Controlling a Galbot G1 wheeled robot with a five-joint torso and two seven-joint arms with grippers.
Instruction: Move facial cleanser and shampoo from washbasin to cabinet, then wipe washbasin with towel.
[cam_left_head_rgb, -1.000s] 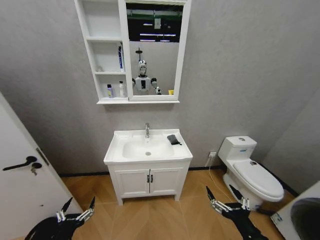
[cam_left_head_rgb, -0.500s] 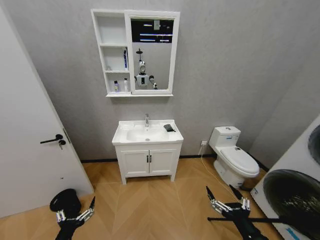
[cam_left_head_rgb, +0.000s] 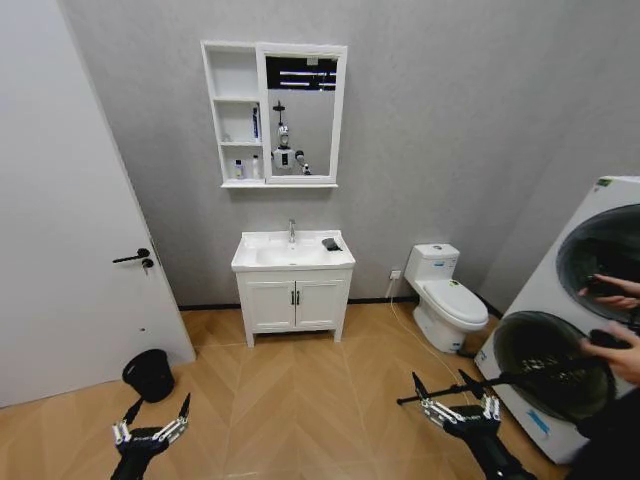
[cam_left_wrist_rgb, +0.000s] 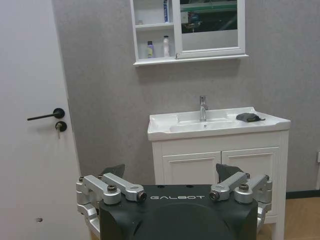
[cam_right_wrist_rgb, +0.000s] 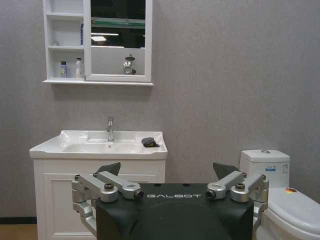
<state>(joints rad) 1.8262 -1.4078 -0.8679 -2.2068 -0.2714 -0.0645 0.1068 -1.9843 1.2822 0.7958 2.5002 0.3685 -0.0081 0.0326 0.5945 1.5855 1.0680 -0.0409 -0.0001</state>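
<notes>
The white washbasin (cam_left_head_rgb: 262, 264) stands against the far wall, well ahead of me across the floor. The dark towel (cam_left_head_rgb: 331, 244) lies on its rim to the right of the tap, and it also shows as the towel (cam_left_wrist_rgb: 248, 117) and the towel (cam_right_wrist_rgb: 148, 142) in the wrist views. Above hangs the cabinet (cam_left_head_rgb: 232, 75) beside its mirror. Two small bottles (cam_left_head_rgb: 246, 168) stand on its lowest tier and a blue tube (cam_left_head_rgb: 256, 122) on the middle one; which is the facial cleanser or the shampoo I cannot tell. My left gripper (cam_left_head_rgb: 158, 408) and right gripper (cam_left_head_rgb: 441, 385) hang low and open, holding nothing.
A white door (cam_left_head_rgb: 60, 200) with a black handle is at the left, with a black bin (cam_left_head_rgb: 150, 373) by it. A toilet (cam_left_head_rgb: 445, 295) stands right of the vanity (cam_left_head_rgb: 293, 303). A washing machine (cam_left_head_rgb: 570, 320) fills the right edge, and a thin black rod (cam_left_head_rgb: 470, 385) crosses above my right gripper.
The camera has backed away from the washbasin, so everything looks smaller and the door, bin and washing machine have come more fully into view. Both grippers stay open and low.
</notes>
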